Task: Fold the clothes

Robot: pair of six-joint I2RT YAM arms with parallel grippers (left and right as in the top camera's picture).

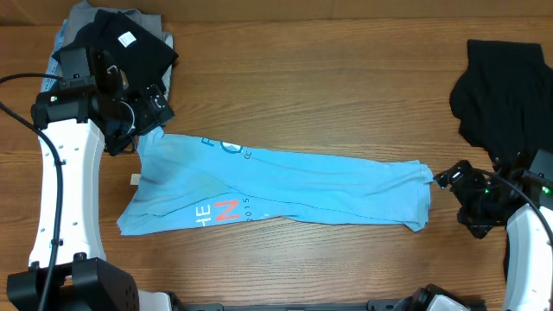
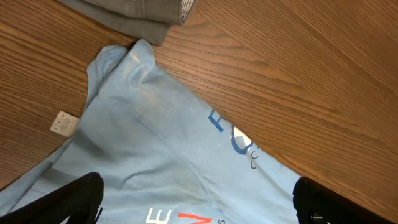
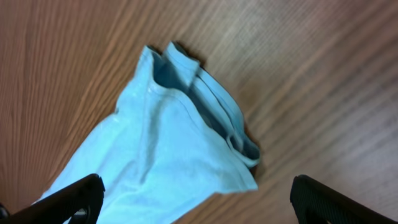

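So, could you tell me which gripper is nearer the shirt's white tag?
Left. The left gripper is by the T-shirt's end with the white tag; the right gripper is at the opposite end.

The left gripper (image 1: 149, 121) hangs with jaws spread wide over the far left corner of the light blue T-shirt (image 1: 328, 186), and its white arm (image 1: 65, 190) runs alongside that end. The right gripper (image 1: 449, 181), jaws equally spread, hovers at the shirt's opposite end, gripping nothing.
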